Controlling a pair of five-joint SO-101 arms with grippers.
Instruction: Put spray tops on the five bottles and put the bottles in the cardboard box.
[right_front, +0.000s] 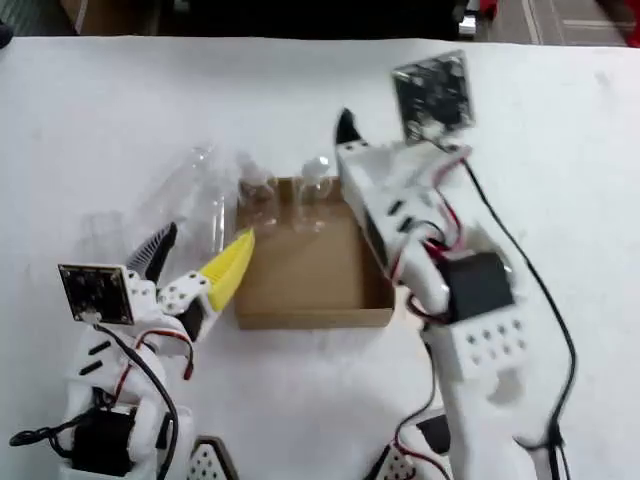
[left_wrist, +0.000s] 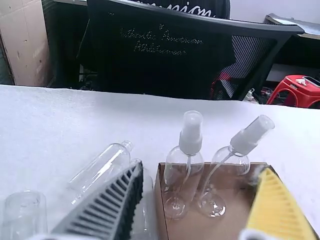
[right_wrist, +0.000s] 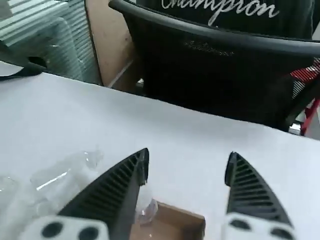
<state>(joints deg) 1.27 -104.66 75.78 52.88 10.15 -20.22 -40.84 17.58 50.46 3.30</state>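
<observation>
White table (right_front: 120, 110) lies bare and broad toward its far edge, with a dark chair (left_wrist: 165, 55) beyond it.

Near the front-left corner hangs the left gripper (right_front: 208, 236). Its grey and yellow fingers are spread wide, holding nothing, and the yellow one is just beside the left wall of the cardboard box (right_front: 310, 318). The right gripper (right_wrist: 189, 155) hovers over the box's right wall, its jaws also apart and empty.

Against the box's far wall stand an upright capped bottle (left_wrist: 183, 162) and a tilted capped bottle (left_wrist: 226, 167). Left of the box, on the table, a topless bottle (left_wrist: 100, 167) lies on its side. Another bottle (left_wrist: 22, 212) lies nearer the left edge, and there may be a third behind the grey finger.

These look like thin, clear, empty plastic. I'd judge them very light, slick, quick to roll or topple and easy to dent at the belly. The stiffer neck or shoulder seems the safer hold.

Room is generous to the left and far side. The box walls and the right arm crowd the middle.
</observation>
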